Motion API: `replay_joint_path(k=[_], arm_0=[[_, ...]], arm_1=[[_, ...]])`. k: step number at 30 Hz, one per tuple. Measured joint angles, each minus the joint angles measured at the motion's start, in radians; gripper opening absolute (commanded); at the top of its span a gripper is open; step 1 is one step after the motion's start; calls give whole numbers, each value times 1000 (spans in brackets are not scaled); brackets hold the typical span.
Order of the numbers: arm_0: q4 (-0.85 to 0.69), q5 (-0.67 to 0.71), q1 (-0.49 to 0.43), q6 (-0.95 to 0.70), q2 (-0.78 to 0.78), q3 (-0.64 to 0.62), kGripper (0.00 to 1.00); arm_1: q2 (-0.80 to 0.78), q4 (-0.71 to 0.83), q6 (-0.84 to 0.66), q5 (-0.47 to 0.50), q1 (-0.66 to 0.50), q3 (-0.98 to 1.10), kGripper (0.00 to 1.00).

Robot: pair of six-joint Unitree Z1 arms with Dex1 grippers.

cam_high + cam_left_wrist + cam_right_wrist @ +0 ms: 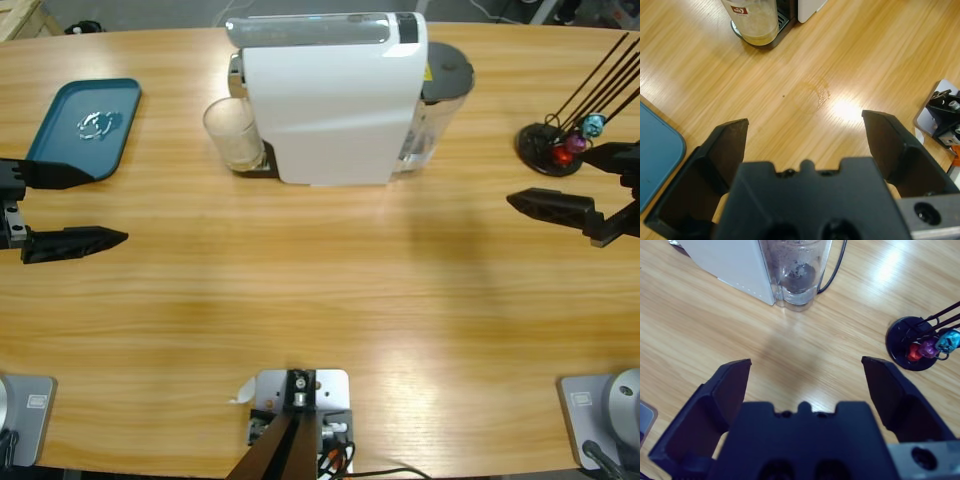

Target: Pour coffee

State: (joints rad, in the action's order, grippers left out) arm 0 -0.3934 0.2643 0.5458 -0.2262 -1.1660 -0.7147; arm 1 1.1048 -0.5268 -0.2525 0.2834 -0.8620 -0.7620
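Note:
A clear glass tumbler (232, 133) stands on the drip tray at the left side of the white coffee machine (335, 100). In the left wrist view the tumbler (756, 17) holds a shallow layer of pale amber coffee (760, 37). My left gripper (110, 208) is open at the table's left edge, well short of the tumbler, and its jaws hold nothing (805, 122). Far from the tumbler, my right gripper (545, 177) hangs open near the right edge, also holding nothing (806, 362). It faces the machine's water tank (797, 270).
A teal tray (60, 140) with a small shiny item on it lies at the back left, beside the left gripper. A black capsule stand (548, 148) with thin rods and coloured capsules sits at the back right. A faint ring stain (810, 95) marks the wood.

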Motion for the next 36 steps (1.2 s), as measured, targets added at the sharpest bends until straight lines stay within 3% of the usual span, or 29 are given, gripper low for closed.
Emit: replay_joint_path(k=[36], arm_0=[[52,39,0,0,-11,13,991]], arm_1=[[1,0,-2,0,0,0,1000]])
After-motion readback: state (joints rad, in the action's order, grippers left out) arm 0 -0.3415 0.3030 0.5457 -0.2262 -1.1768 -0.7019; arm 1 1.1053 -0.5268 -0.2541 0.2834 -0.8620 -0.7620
